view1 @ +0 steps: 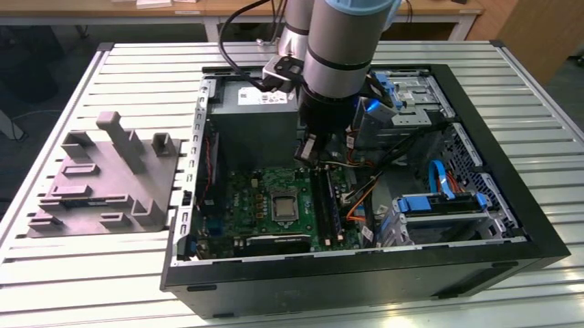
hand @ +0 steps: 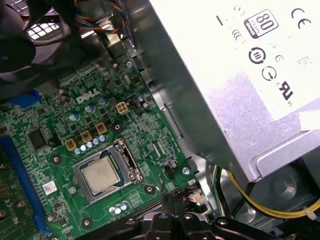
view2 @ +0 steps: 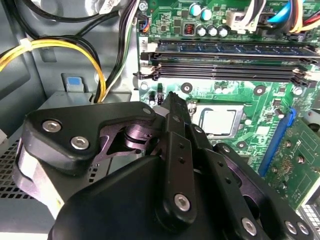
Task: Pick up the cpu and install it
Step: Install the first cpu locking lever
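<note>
The open computer case (view1: 511, 225) lies on the slatted surface (view1: 91, 273), with the grey tray (view1: 100, 178) beside it at the exterior view's left. Inside, the power-supply box (hand: 240, 75) crowds one side of the green motherboard (hand: 55, 130) and the memory slots (view2: 225, 60) another, so any descent should stay vertical. The cpu (hand: 101, 175) already sits inside the metal-framed socket (hand: 127, 159). The pincer (view2: 172, 100) hovers just beside it, fingers apparently drawn together, holding nothing that can be seen.
</note>
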Robot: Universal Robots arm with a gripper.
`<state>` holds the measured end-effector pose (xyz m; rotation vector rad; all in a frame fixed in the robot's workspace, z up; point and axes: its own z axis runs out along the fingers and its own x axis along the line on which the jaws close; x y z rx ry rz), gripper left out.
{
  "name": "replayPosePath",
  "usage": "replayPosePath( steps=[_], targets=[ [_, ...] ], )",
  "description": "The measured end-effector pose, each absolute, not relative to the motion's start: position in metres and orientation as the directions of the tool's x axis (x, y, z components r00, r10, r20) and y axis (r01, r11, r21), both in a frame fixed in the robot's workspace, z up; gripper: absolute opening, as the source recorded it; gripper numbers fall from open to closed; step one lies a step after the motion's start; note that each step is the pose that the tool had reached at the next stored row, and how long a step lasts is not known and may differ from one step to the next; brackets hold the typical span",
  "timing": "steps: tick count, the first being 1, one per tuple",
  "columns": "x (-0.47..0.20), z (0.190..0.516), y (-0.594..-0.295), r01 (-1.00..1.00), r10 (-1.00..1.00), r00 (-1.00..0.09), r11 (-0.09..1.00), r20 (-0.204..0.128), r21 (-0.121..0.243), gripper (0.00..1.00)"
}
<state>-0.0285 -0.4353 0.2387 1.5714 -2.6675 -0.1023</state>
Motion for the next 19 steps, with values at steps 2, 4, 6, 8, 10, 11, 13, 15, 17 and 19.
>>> replayPosePath(
  steps=[2, 4, 6, 8, 10, 11, 13, 15, 17, 19],
  targets=[
    [-0.0288, 0.2380, -0.4339, -0.872, -0.875, -0.485, 0.483, 0.004, 0.079, 0.11],
    [-0.0298, 0.2373, -0.4327, -0.872, -0.875, -0.485, 0.483, 0.004, 0.079, 0.11],
    [-0.0313, 0.2366, -0.4318, -0.872, -0.875, -0.485, 0.483, 0.004, 0.079, 0.11],
    [-0.0325, 0.2361, -0.4311, -0.872, -0.875, -0.485, 0.483, 0.004, 0.079, 0.11],
    [-0.0336, 0.2359, -0.4309, -0.872, -0.875, -0.484, 0.483, 0.004, 0.079, 0.11],
    [-0.0338, 0.2359, -0.4309, -0.873, -0.876, -0.483, 0.482, 0.004, 0.079, 0.11],
    [-0.0345, 0.2358, -0.4312, -0.877, -0.880, -0.476, 0.474, 0.004, 0.079, 0.11],
    [-0.0349, 0.2357, -0.4321, -0.882, -0.885, -0.465, 0.464, 0.004, 0.079, 0.11],
    [-0.0356, 0.2357, -0.4338, -0.885, -0.888, -0.459, 0.458, 0.004, 0.079, 0.11],
    [-0.0360, 0.2358, -0.4361, -0.888, -0.891, -0.454, 0.453, 0.004, 0.079, 0.11]
  ],
)
